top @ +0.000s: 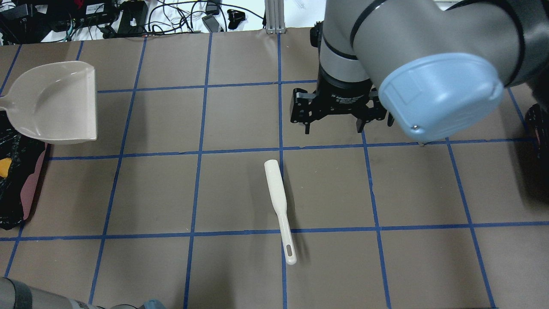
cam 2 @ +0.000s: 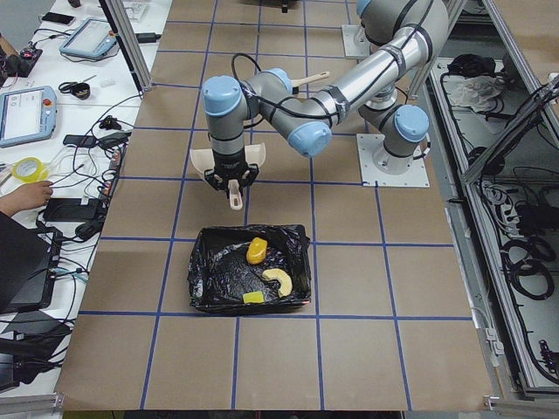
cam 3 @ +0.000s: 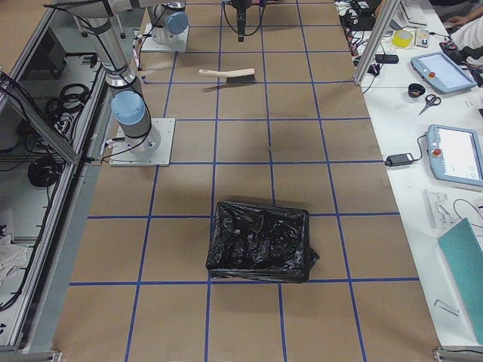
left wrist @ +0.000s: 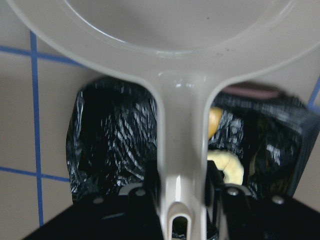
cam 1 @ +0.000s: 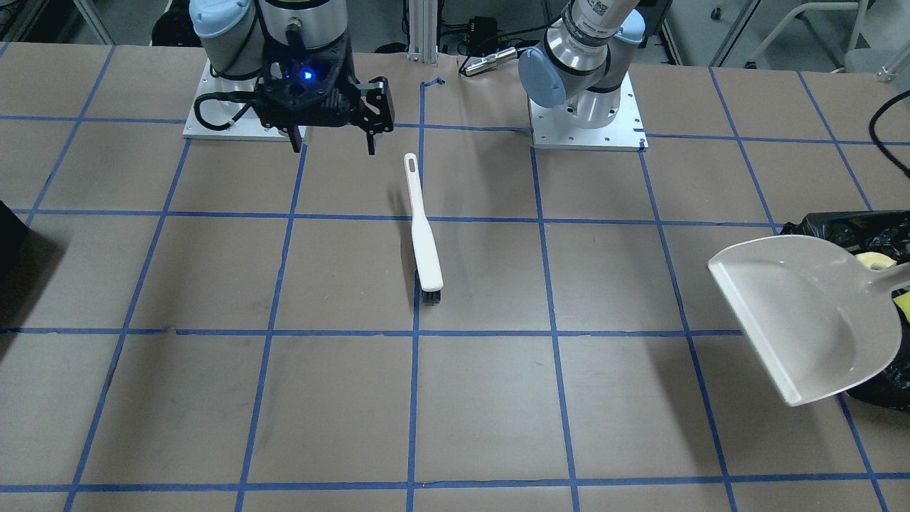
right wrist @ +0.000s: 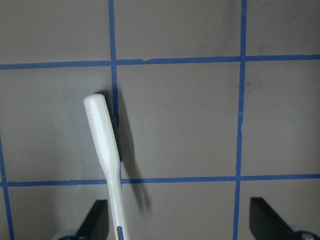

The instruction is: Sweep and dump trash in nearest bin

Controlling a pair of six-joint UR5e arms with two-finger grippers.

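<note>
All three pieces of trash lie in the black-lined bin (cam 2: 205,279): an orange-brown lump (cam 2: 257,250), a cream crescent (cam 2: 279,279) and a yellow-green wedge (cam 2: 253,298). My left gripper (left wrist: 182,200) is shut on the handle of the white dustpan (cam 1: 803,313), which hangs empty and tilted over the bin's (cam 1: 846,227) edge. The white brush (top: 279,206) lies alone on the table's middle. My right gripper (top: 333,128) hovers open above the table beside the brush, nothing between its fingers.
A second bin with a black bag (cam 3: 260,241) stands at the table's other end, on my right. Blue tape lines grid the brown tabletop. Both arm bases (cam 1: 586,121) are bolted at the robot's side edge.
</note>
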